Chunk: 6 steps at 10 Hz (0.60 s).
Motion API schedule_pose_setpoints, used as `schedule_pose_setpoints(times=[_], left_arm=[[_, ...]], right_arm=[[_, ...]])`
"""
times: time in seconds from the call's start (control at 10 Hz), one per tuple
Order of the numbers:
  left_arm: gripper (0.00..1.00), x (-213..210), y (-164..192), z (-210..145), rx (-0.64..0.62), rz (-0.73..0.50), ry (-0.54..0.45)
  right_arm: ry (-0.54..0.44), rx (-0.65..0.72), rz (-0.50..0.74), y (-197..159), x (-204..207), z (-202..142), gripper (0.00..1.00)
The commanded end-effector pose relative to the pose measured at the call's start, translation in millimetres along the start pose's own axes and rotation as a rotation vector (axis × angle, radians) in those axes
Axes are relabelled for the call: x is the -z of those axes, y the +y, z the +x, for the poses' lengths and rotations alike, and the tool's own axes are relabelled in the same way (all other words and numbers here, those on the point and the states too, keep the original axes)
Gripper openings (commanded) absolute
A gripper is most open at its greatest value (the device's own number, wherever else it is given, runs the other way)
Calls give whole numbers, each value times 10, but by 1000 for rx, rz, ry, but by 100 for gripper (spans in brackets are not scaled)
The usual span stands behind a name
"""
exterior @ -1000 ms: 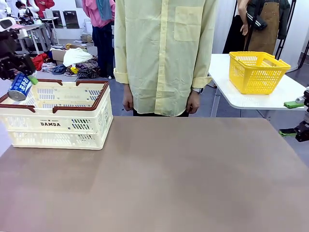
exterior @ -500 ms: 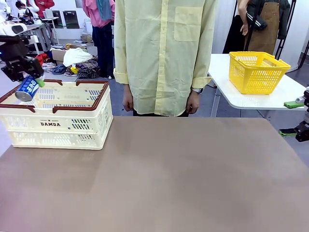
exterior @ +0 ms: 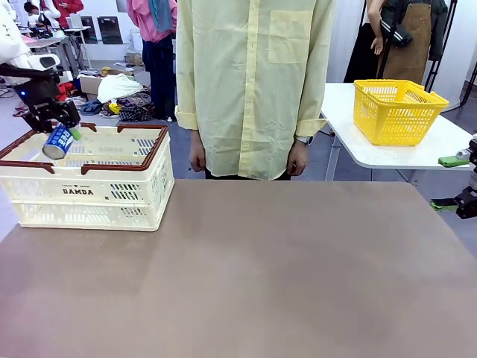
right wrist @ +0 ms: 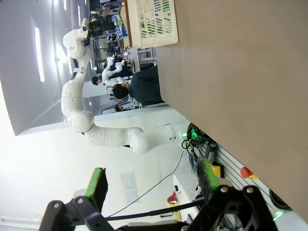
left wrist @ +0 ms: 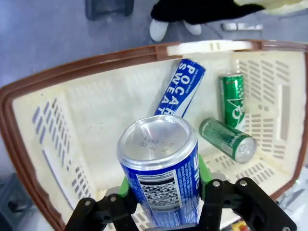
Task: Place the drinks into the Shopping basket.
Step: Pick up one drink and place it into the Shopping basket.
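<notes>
Left claw [left wrist: 163, 211] clenched on the blue can [exterior: 57, 142], tilted over the Shopping basket [exterior: 153, 160] at the desk's far-left corner, green cans [left wrist: 226, 139] already inside; next: let go into the basket; right claw [right wrist: 151, 185] gapes empty.

The Shopping basket [exterior: 112, 190] — cream, slotted, brown-rimmed, "DAMDA" on its side — sits at the table's far left corner. Above its open top a blue can [left wrist: 161, 173] with a silver top hangs tilted, clamped in the left gripper [left wrist: 163, 202]. On the basket floor lie two green cans [left wrist: 232, 98] [left wrist: 226, 139] on their sides — and a slim blue Pocari Sweat can [left wrist: 180, 91] beside them.
</notes>
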<state>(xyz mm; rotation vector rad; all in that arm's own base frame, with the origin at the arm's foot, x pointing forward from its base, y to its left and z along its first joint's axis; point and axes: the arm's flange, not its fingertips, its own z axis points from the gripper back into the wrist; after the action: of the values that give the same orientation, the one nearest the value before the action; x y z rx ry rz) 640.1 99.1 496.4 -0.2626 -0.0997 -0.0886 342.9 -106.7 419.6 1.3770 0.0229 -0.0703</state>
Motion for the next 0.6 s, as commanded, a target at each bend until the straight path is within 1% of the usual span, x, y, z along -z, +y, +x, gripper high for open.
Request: schedule_pose_setpoints(times=[0.0,0.2,0.5], left_arm=[[0,33,37,66,-45,-26,40],[0,277,79,63,-54,13,13],[0,394,78,49,-79,36,18]], right_arm=[[13,0,-10,27,-28,-5,100],[13,0,-10,27,-28,-5,100],[13,0,-10,27,-28,-5,100]])
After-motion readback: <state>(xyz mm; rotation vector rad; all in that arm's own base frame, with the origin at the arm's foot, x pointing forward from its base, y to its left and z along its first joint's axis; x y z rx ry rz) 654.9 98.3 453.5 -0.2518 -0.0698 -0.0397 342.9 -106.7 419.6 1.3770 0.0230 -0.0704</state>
